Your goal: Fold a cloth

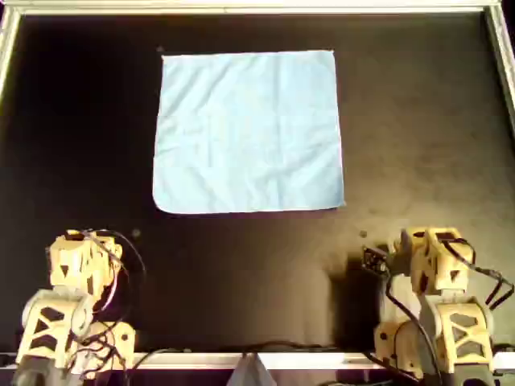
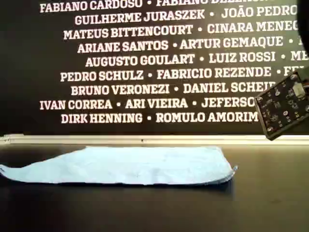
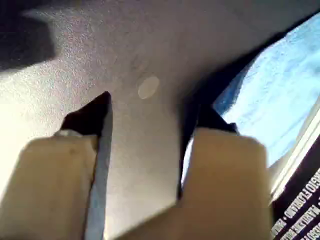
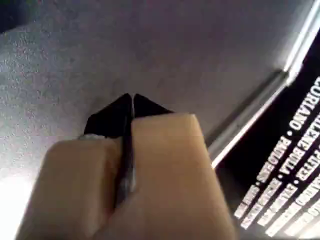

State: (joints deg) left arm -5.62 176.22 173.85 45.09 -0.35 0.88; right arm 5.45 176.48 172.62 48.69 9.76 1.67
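Cloth [image 1: 248,133] lies flat and unfolded on my black counter [image 1: 80,145], well ahead of both tools and between them. My left tool [image 3: 150,112] is released, jaws apart over bare counter; my right tool [image 4: 131,102] is clenched, empty.

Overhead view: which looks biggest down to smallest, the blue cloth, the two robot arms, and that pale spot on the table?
1. The cloth, by far.
2. The two arms, which look about alike.
3. The pale spot, tiny.
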